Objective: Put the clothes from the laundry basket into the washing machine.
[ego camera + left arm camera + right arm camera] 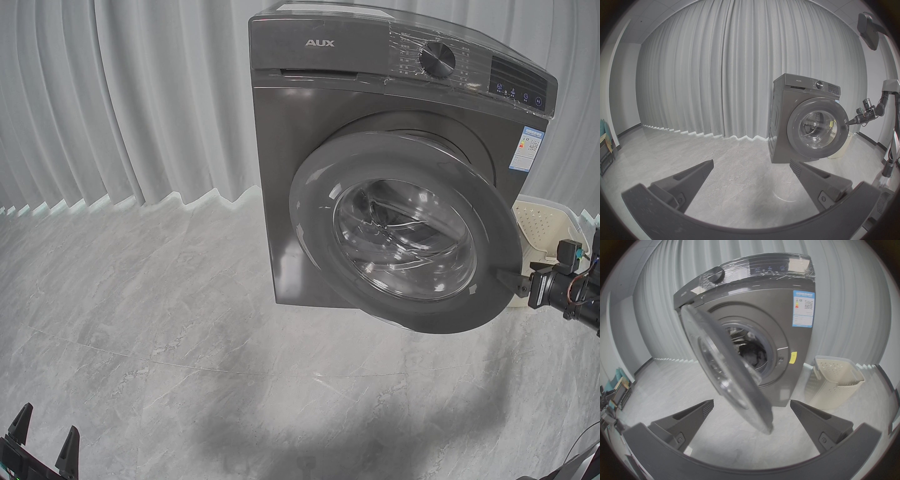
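Observation:
The grey washing machine (350,125) stands by the curtain with its round door (400,237) swung partly open. In the right wrist view, dark clothes (753,352) lie inside the drum. The cream laundry basket (834,380) sits on the floor to the right of the machine (762,302), and no clothes show inside it. My right gripper (514,281) is at the door's free edge. It is open, with the door rim (762,418) between its fingers (693,415). My left gripper (44,437) is low at the front left, open and holding nothing, far from the machine (803,118).
A pleated white curtain (125,94) runs along the back wall. Grey marble floor (156,312) lies open in front and to the left of the machine. The basket (544,225) stands a little apart from the machine's right side. Some furniture (606,150) stands at the room's far side.

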Robot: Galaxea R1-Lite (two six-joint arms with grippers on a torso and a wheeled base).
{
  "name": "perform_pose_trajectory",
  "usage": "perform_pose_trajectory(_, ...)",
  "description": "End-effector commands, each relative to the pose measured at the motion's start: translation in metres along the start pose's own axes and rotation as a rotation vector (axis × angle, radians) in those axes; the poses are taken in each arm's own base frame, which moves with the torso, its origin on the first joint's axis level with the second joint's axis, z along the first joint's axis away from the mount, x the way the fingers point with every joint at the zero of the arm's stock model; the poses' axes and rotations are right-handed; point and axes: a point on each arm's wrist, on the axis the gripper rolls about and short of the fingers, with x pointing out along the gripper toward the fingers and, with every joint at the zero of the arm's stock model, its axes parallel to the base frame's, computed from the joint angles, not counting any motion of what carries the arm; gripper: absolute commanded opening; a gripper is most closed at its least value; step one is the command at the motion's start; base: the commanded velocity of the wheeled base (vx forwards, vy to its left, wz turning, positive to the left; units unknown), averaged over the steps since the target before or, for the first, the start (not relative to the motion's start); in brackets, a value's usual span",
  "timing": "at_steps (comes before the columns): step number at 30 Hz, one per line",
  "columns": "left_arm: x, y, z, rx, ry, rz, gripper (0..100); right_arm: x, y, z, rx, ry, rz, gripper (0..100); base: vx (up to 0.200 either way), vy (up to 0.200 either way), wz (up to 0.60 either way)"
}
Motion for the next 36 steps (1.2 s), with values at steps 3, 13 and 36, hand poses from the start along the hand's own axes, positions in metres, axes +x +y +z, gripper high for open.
perform_pose_trajectory(3, 0.000, 0.000, -0.005, 0.000, 0.004, 0.001, 100, -0.052, 0.039, -0.023, -0.037, 0.029, 0.198, 100, 0.000, -0.200, 0.00)
perform_pose_trajectory(13, 0.000, 0.000, -0.005, 0.001, 0.004, 0.001, 100, -0.075, 0.064, -0.034, -0.062, 0.092, 0.357, 100, 0.000, -0.200, 0.00)
perform_pose_trajectory(36, 0.000, 0.000, -0.005, 0.011, 0.004, 0.002, 100, -0.063, 0.101, -0.040, 0.026, 0.213, 0.607, 100, 0.061, -0.035, 0.00)
